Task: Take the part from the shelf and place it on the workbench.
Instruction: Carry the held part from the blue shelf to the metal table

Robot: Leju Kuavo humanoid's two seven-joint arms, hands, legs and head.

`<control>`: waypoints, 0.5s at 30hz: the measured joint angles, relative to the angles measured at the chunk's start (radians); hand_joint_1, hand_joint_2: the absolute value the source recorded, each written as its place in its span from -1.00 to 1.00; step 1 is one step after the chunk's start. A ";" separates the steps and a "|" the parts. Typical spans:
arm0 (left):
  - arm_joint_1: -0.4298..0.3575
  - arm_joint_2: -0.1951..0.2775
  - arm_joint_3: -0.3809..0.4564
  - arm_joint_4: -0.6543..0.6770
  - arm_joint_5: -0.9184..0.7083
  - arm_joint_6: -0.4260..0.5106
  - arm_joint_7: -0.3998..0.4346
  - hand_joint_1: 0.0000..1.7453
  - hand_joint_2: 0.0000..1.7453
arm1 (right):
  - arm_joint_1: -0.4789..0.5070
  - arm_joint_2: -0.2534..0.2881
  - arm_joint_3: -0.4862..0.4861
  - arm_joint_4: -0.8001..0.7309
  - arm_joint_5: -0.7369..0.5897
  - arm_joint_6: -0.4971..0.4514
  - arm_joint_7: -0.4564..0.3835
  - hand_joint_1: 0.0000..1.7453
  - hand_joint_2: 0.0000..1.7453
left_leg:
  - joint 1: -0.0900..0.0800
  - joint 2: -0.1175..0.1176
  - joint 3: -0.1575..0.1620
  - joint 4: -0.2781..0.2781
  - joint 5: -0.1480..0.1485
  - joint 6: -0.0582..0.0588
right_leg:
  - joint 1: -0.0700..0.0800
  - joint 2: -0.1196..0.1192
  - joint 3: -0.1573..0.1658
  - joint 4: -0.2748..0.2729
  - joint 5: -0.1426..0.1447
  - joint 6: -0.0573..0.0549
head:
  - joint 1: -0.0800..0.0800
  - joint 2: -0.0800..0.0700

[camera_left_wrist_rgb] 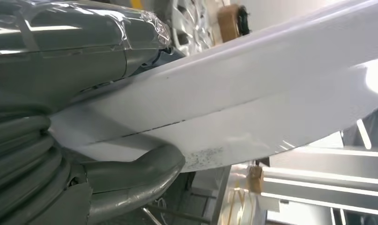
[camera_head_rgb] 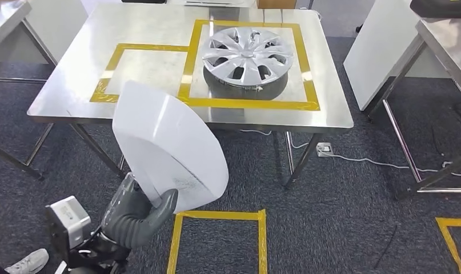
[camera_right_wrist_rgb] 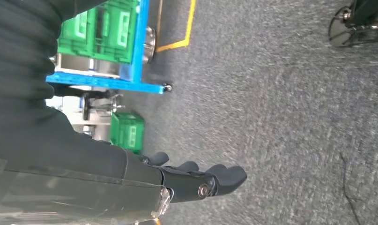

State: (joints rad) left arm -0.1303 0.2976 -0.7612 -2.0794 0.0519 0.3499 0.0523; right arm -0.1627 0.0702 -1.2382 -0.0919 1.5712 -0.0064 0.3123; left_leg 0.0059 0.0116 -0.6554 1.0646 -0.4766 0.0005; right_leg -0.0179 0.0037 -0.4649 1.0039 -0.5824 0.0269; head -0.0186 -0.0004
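Nearest to you, the left hand [camera_head_rgb: 137, 210] grips the white part [camera_head_rgb: 168, 149] at its lower edge: in the left wrist view the thick grey thumb [camera_left_wrist_rgb: 135, 174] presses up under the curved white panel [camera_left_wrist_rgb: 252, 98] while the rest of the hand lies on its other face. You can see the part raised over the grey carpet [camera_head_rgb: 342, 211], in front of the counter [camera_head_rgb: 73, 85] and not touching it; its top edge overlaps the counter's near rim in the head view. A yellow tape square [camera_head_rgb: 216, 240] is marked on the floor just beside the hand.

Your right hand [camera_right_wrist_rgb: 196, 180] hangs over the carpet with nothing in it, its dark fingers [camera_right_wrist_rgb: 226, 176] stretched out straight and lying side by side. Beyond it in that view stands a blue cart [camera_right_wrist_rgb: 107, 82] carrying green crates [camera_right_wrist_rgb: 100, 30].

Farther out, the steel counter carries two yellow tape outlines: a smaller one [camera_head_rgb: 116, 68] on the left and a larger one [camera_head_rgb: 305, 68] on the right. A silver hubcap [camera_head_rgb: 248, 54] sits inside the larger outline. A white cable [camera_head_rgb: 365, 161] runs across the floor under the counter's right end, and other tables stand at both sides
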 joint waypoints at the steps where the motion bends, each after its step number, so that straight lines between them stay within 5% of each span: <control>1: 0.001 0.000 0.000 -0.001 0.000 0.000 0.000 1.00 1.00 | 0.000 0.000 0.000 0.000 0.000 0.000 0.000 -1.00 1.00 | 0.001 -0.002 0.003 0.002 0.001 0.008 | 0.000 -0.001 0.004 -0.002 -0.007 0.006 | 0.003 0.000; 4: -0.001 -0.001 0.000 -0.007 -0.001 0.000 0.000 1.00 1.00 | -0.004 0.002 0.000 0.000 0.000 0.000 -0.001 -1.00 1.00 | 0.002 -0.003 0.023 -0.003 -0.015 0.027 | -0.001 -0.003 -0.032 0.085 -0.053 0.016 | 0.011 0.000; 6: -0.001 -0.002 0.000 -0.008 -0.002 0.000 0.000 1.00 1.00 | -0.004 0.002 0.000 0.000 0.000 0.000 -0.001 -1.00 1.00 | -0.002 -0.003 0.037 -0.003 -0.028 0.036 | 0.000 -0.003 -0.120 0.227 -0.094 0.018 | 0.014 0.000; 8: 0.000 -0.001 0.000 -0.008 -0.002 0.000 0.001 1.00 1.00 | -0.001 0.002 0.000 0.001 0.000 0.000 -0.001 -1.00 1.00 | -0.009 -0.008 0.057 -0.003 -0.044 0.041 | 0.004 -0.003 -0.186 0.300 -0.080 0.011 | 0.016 0.000; 10: 0.000 -0.001 0.000 -0.008 -0.002 0.000 0.001 1.00 1.00 | 0.002 0.003 0.000 0.001 0.000 0.000 -0.001 -1.00 1.00 | -0.018 -0.012 0.085 -0.004 -0.062 0.043 | 0.014 -0.002 -0.185 0.228 0.015 -0.010 | 0.018 0.000; 12: 0.000 -0.001 0.000 -0.008 -0.003 0.000 0.001 1.00 1.00 | 0.002 0.000 0.000 0.000 0.000 0.000 -0.001 -1.00 1.00 | -0.023 -0.014 0.108 -0.010 -0.077 0.043 | 0.028 -0.002 -0.159 0.127 0.094 -0.044 | 0.014 0.000; 15: 0.000 -0.002 -0.001 -0.008 -0.003 0.001 0.002 1.00 1.00 | 0.001 -0.005 0.000 -0.001 0.000 0.000 -0.001 -1.00 1.00 | -0.016 -0.016 0.116 -0.021 -0.082 0.033 | 0.045 -0.004 -0.132 0.063 0.102 -0.080 | 0.014 0.000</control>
State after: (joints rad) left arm -0.1301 0.2959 -0.7621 -2.0875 0.0486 0.3505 0.0541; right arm -0.1612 0.0652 -1.2378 -0.0932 1.5712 -0.0061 0.3113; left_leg -0.0105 -0.0040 -0.5398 1.0435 -0.5584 0.0336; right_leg 0.0267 0.0000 -0.5967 1.0667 -0.4808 -0.0530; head -0.0045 -0.0004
